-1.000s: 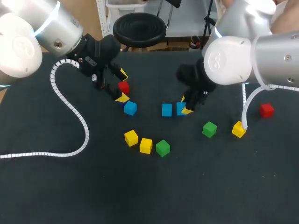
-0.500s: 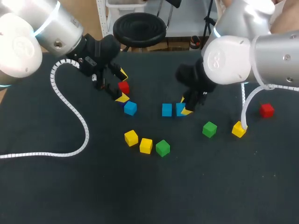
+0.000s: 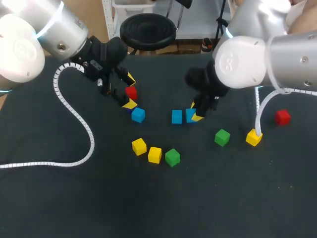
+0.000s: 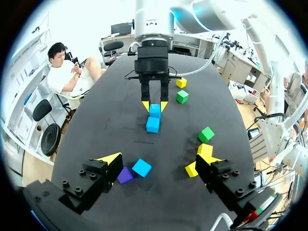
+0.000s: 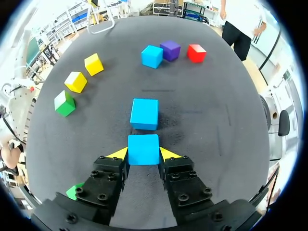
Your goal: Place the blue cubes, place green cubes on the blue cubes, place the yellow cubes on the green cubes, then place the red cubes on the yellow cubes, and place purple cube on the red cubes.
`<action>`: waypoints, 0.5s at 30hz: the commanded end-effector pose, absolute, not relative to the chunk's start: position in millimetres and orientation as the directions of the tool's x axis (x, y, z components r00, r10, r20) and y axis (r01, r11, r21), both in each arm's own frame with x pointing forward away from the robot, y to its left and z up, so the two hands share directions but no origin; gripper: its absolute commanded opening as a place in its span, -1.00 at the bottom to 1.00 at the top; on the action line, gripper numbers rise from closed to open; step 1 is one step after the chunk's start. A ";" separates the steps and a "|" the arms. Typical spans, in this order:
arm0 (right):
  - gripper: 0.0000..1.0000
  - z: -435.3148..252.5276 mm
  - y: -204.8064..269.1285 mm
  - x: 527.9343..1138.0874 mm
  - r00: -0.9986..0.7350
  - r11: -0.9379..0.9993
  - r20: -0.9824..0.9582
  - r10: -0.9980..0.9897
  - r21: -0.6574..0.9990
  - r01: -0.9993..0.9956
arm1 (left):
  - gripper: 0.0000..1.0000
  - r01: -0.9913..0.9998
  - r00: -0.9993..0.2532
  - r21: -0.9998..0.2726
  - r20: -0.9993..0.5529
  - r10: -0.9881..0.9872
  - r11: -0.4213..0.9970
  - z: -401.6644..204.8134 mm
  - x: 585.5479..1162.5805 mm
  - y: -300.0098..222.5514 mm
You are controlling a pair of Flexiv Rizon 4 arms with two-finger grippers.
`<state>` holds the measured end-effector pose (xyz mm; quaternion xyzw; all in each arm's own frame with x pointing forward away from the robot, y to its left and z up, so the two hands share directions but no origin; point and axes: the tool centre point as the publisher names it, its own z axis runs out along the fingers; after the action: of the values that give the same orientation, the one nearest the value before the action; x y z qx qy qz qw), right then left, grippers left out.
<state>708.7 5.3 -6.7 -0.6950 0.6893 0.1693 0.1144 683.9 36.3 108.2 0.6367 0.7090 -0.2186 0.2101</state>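
**Right wrist view: right gripper (image 5: 143, 154) clamps the first blue cube (image 5: 143, 148)**

There it is, a yellow tip pressed to each side of the first blue cube, and the cube sits low on the black table (image 5: 207, 120). Just ahead, across a thin gap, lies the second blue cube (image 5: 144, 113). Further ahead is a row of three: the third blue cube (image 5: 152, 56), the purple cube (image 5: 170, 49) right beside it, and the red cube (image 5: 196, 52) just past the purple.

Over to the left wrist view: the left gripper (image 4: 160, 160) hangs above the table with its fingers spread wide, gripping nothing. The third blue cube and the purple cube lie under it, close to one finger. From the head view the red cube shows between those spread tips; whether either tip touches it, I cannot tell.

Loose pieces in the head view: near the front, the near yellow cube (image 3: 139, 146), the middle yellow cube (image 3: 154, 154) and the front green cube (image 3: 172, 157) sit in a line. Off to the right lie the right green cube (image 3: 222, 137) and the right yellow cube (image 3: 253, 137), with the lone red cube (image 3: 283, 117) well apart behind them
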 end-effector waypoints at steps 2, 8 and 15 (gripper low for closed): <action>-1.00 -5.0 3.3 701.0 -0.011 -0.015 -0.389 -0.921 0.063 -0.998 | 1.00 0.995 -0.099 -0.042 -0.577 0.811 0.092 108.1 684.1 37.2; -1.00 -9.1 2.5 702.3 -0.018 -0.010 -0.394 -0.919 0.068 -0.998 | 1.00 0.995 -0.099 -0.042 -0.577 0.811 0.092 108.1 684.1 37.2; -1.00 -10.5 4.2 705.6 -0.014 -0.014 -0.397 -0.918 0.068 -0.998 | 1.00 0.995 -0.099 -0.042 -0.577 0.811 0.092 108.1 684.1 37.2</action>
<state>704.2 3.7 -10.2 -0.6917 0.6924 0.1668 0.1194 683.9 36.3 108.2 0.6367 0.7089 -0.2186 0.2101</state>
